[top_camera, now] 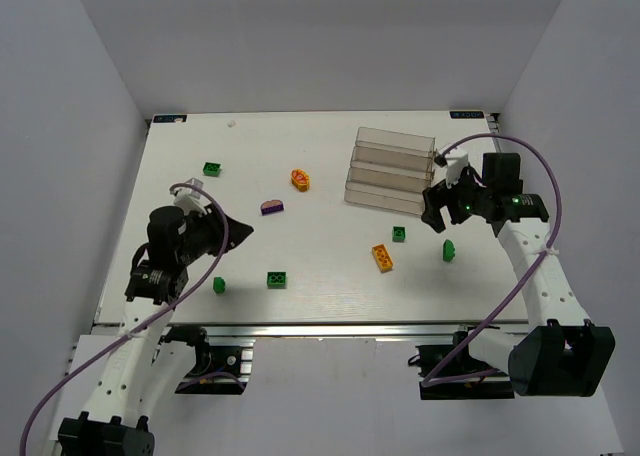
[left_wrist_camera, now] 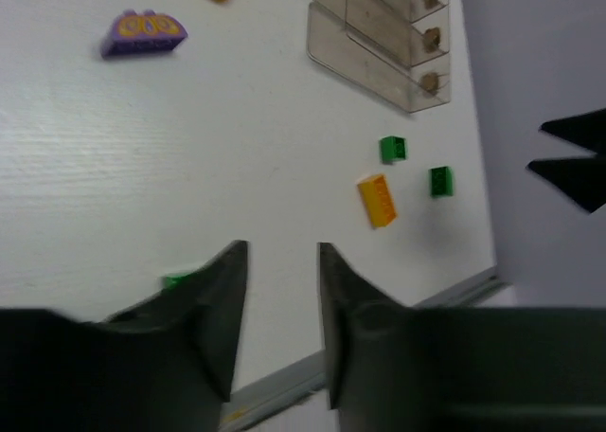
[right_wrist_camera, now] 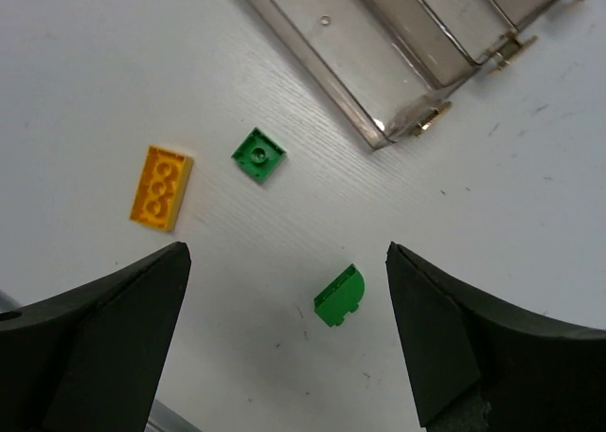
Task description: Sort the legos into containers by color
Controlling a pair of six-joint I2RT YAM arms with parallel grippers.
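White walls close in a white table [top_camera: 320, 301]. At its far right stand the containers [top_camera: 392, 168], four clear troughs stepped in tiers. The left arm [top_camera: 165, 246] rises from the near-left corner, folds at the elbow and aims its wrist rightward over the table's left side. The left gripper [left_wrist_camera: 282, 252] has its jaws partway apart with nothing between them. The right arm [top_camera: 535, 271] runs up the right edge and turns its wrist leftward, just beside the containers' right end. The right gripper [right_wrist_camera: 286, 252] is spread wide and empty above a green rounded brick [right_wrist_camera: 339, 297].

Near that brick lie a green square plate [right_wrist_camera: 258, 153] and a yellow-orange plate [right_wrist_camera: 161, 188]. The other legos sit loose on the table's left and middle: a purple brick [left_wrist_camera: 144, 34], an orange piece [top_camera: 300, 179], a far green brick [top_camera: 212, 169], a near green brick [top_camera: 277, 279] and a small green piece [top_camera: 219, 286].
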